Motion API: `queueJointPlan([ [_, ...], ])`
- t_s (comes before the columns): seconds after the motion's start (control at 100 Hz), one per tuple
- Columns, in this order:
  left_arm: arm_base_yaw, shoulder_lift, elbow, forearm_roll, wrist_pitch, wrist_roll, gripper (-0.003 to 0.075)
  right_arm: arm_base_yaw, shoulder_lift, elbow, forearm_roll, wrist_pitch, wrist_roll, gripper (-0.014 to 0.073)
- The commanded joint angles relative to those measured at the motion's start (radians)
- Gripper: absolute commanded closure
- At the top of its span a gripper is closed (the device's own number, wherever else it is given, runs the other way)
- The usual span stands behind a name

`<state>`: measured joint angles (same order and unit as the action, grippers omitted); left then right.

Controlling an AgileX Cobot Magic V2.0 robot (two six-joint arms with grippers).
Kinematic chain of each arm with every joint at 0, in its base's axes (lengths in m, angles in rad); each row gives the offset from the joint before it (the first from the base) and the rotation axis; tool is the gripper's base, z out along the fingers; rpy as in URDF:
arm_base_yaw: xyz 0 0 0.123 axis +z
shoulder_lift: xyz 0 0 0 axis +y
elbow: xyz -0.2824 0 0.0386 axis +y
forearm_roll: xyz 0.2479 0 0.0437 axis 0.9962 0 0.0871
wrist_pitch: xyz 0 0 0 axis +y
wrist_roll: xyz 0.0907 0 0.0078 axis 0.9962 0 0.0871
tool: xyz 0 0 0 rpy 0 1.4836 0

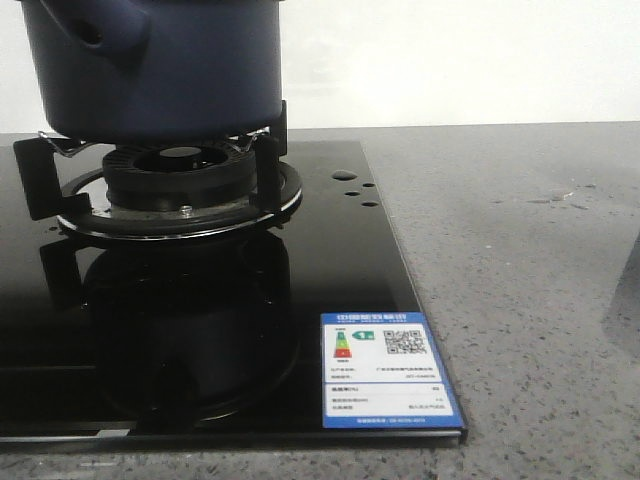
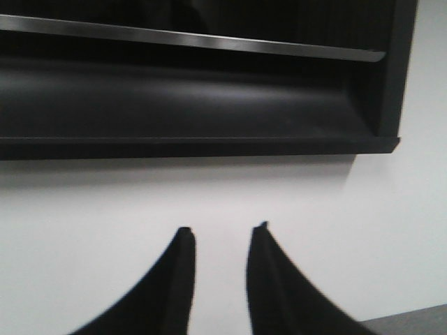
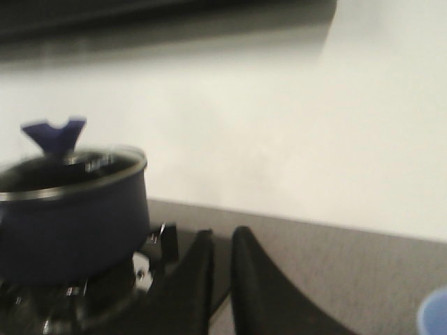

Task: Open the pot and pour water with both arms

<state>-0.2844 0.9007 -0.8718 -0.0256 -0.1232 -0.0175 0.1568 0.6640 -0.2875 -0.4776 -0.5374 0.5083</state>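
The dark navy pot [image 1: 160, 70] stands on the gas burner [image 1: 180, 175] at the back left, its stubby handle [image 1: 95, 30] pointing toward me. In the right wrist view the pot [image 3: 70, 216] carries a glass lid [image 3: 77, 164] with a blue knob [image 3: 54, 134]. My right gripper [image 3: 222, 237] is empty, its fingers only a narrow gap apart, beside the pot and below its rim, clear of it. My left gripper [image 2: 222, 230] is open and empty, facing a white wall. Neither gripper shows in the front view.
The burner sits in a black glass stove top [image 1: 350, 260] with a blue-edged label [image 1: 385, 370] at its front right corner. Grey speckled counter [image 1: 520, 250] lies to the right. A pale blue container [image 3: 434, 314] shows at the frame's edge. A black hood [image 2: 195, 91] hangs ahead of the left gripper.
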Motion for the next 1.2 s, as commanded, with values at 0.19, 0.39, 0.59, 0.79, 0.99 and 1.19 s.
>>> queueJointPlan([
  [0.19, 0.066, -0.21, 0.108, 0.031, 0.023, 0.0, 0.0736, -0.001, -0.084, -0.078, -0.037, 0.007, -0.024, 0.0652],
  [0.39, 0.066, -0.483, 0.404, 0.005, -0.021, -0.003, 0.0736, -0.005, -0.299, 0.08, -0.037, 0.114, -0.03, 0.0652],
  [0.59, 0.066, -0.744, 0.59, -0.006, 0.06, -0.004, 0.0736, -0.005, -0.484, 0.201, -0.037, 0.275, -0.03, 0.0655],
  [0.79, 0.066, -0.86, 0.667, -0.006, 0.06, -0.004, 0.0736, -0.005, -0.53, 0.234, -0.014, 0.278, -0.03, 0.0655],
  [0.99, 0.066, -0.862, 0.667, -0.006, 0.066, -0.004, 0.0736, -0.005, -0.53, 0.234, -0.014, 0.278, -0.03, 0.0655],
  [1.19, 0.066, -0.862, 0.667, -0.006, 0.066, -0.004, 0.0736, -0.005, -0.53, 0.234, -0.014, 0.278, -0.03, 0.0655],
])
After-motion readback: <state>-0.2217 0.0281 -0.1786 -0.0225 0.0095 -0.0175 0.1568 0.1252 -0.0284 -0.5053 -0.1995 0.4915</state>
